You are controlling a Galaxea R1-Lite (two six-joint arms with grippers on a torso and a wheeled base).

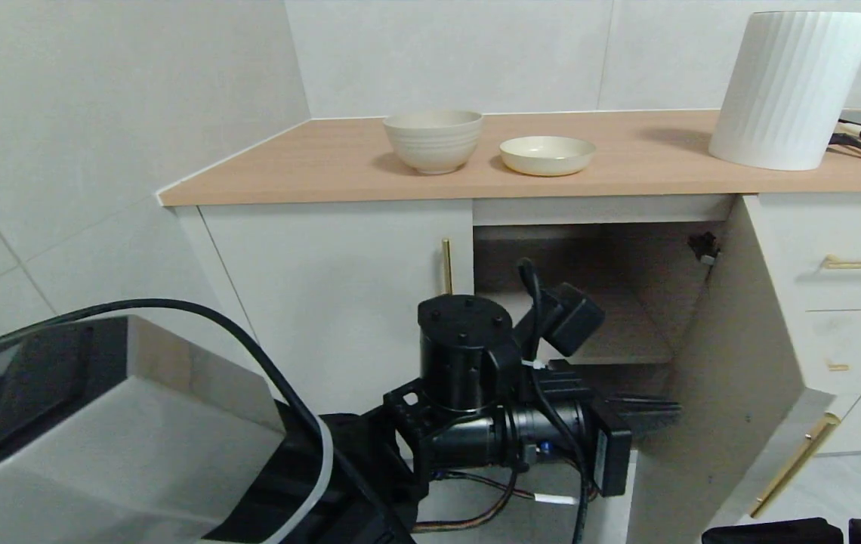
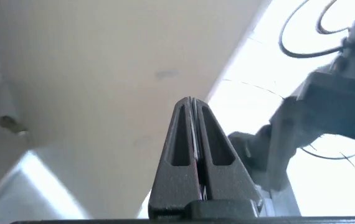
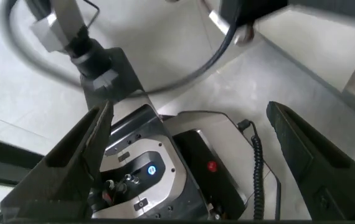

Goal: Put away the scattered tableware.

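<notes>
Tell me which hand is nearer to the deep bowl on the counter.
Left. The left hand sits below the bowl, at the open cupboard; the right hand hangs even lower, near the floor.

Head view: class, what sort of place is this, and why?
Likely a kitchen: a wooden countertop holding a ribbed bowl and a shallow dish, above white cabinets with one door open.

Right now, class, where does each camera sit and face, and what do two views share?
Head: looks down at ribbed beige bowl on wooden countertop; left arm shows.
Left wrist: faces white cabinet door; shut left end effector shows.
Right wrist: faces pale floor; open right end effector shows.
Shared: head, left wrist both show left end effector.
</notes>
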